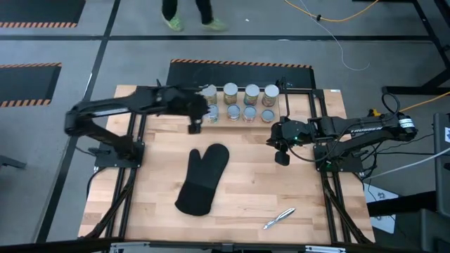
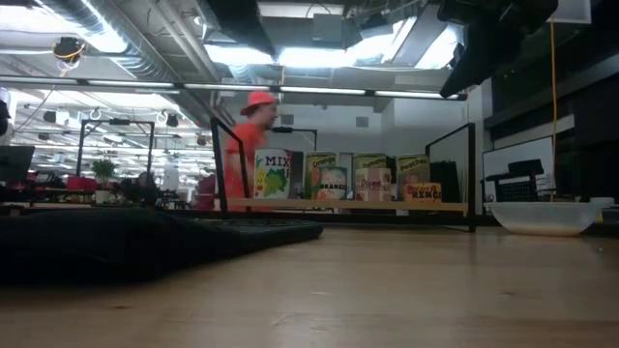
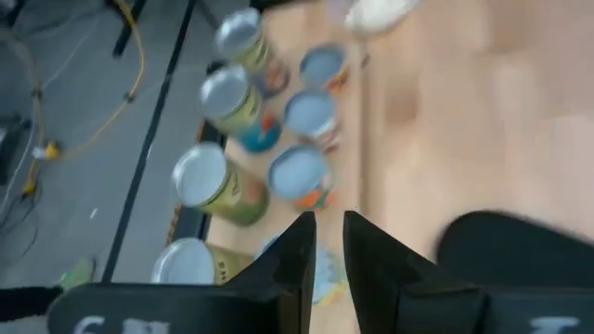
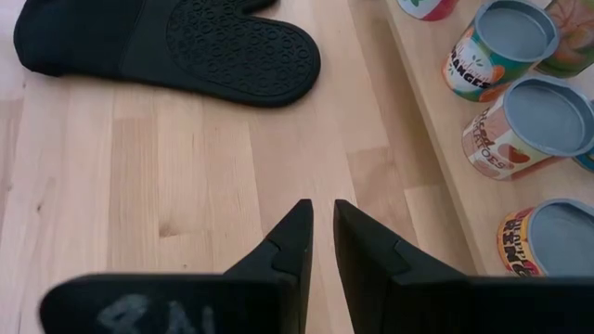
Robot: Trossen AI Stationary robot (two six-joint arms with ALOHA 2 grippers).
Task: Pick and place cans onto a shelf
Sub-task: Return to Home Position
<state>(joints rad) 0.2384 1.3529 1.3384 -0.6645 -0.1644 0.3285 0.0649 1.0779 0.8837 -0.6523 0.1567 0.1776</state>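
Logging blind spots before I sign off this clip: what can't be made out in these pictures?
- High view: the left arm covers the leftmost cans on the shelf; their number there is unclear.
- Left wrist view: motion blur hides the can labels; the left gripper covers the nearest can.
- Low view: the oven mitt blocks the shelf's lower left.
- Right wrist view: the picture edge cuts off the cans.

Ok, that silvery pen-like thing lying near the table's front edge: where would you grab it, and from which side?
Probably at its middle, from straight above. The silvery pen-like item lies flat and slanted on the table with bare wood all round it, so fingers set across its thin shaft could close on both long sides. From the side there is little to pinch.
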